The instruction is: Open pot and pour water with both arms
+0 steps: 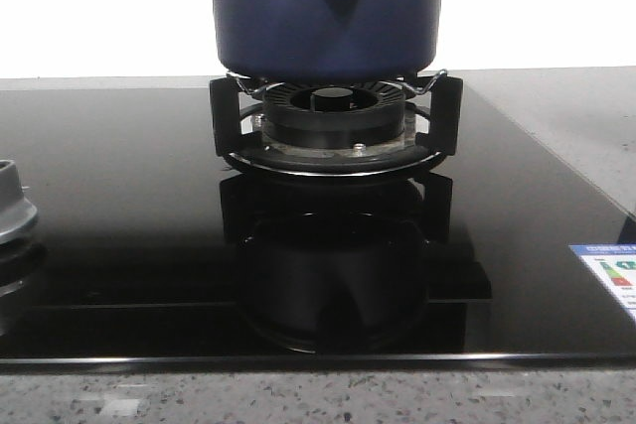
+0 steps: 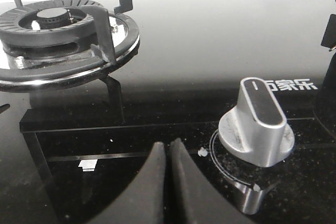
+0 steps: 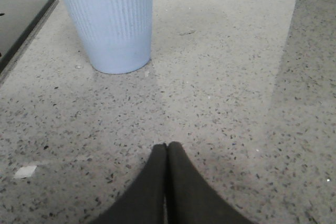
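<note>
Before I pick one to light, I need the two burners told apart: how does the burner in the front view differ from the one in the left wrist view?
The burner in the front view carries the pot on its grate; the burner in the left wrist view stands bare, its prongs free. A silver knob sits near the bare one; another shows left of the loaded one. Both have a ridged black ring, a black grate and sit in the glossy black cooktop.

The right tool [image 3: 167, 148], fingertips pressed together, hovers over speckled counter [image 3: 236, 103] near a ribbed pale-blue cup [image 3: 107, 19].
</note>
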Available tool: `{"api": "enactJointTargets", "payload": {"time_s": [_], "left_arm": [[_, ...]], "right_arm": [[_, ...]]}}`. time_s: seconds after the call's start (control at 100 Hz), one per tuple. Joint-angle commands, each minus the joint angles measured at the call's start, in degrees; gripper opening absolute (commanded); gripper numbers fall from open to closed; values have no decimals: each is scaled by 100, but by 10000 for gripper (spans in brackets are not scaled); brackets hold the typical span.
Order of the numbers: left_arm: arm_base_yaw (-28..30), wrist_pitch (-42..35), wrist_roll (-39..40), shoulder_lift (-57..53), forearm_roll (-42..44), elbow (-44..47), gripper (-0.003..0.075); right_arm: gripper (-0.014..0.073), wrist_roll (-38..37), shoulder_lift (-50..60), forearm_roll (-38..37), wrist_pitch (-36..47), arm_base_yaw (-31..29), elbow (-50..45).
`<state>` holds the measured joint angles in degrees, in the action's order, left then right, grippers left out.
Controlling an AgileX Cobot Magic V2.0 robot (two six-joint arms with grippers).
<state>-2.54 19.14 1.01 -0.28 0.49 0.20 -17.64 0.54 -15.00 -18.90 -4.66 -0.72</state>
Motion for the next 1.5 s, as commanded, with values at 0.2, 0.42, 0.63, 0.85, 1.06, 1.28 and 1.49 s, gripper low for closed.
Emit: {"api": "enactJointTargets", "payload": {"time_s": [0.2,0.42,0.63,0.85,1.06,1.28,1.49], "left_arm": [[26,-871,49,-166,-49,249,-20],[26,-2154,49,-166,-1459,249,-20],[26,-2575,49,-166,-4715,205,-20],[26,-2403,49,-166,-6340,205,-20],[26,-2128,37,-166,-7324,-25,-20],[14,-640,-490,291,-5628,-1037,-20],[14,947,-2338,1753,-5475,-2227,-20]], "right_arm": [[-64,56,115,-310,1403,-20,-157],[-64,-77,115,324,3178,-20,-157],[-64,-296,115,1132,3444,-20,-148],[-64,-598,115,1193,3031,-20,152],[-64,-598,-76,1346,511,72,1344],[-65,-500,-1086,1356,-1850,660,2610],[-65,-256,-2270,1435,-3903,1288,3664]]}}
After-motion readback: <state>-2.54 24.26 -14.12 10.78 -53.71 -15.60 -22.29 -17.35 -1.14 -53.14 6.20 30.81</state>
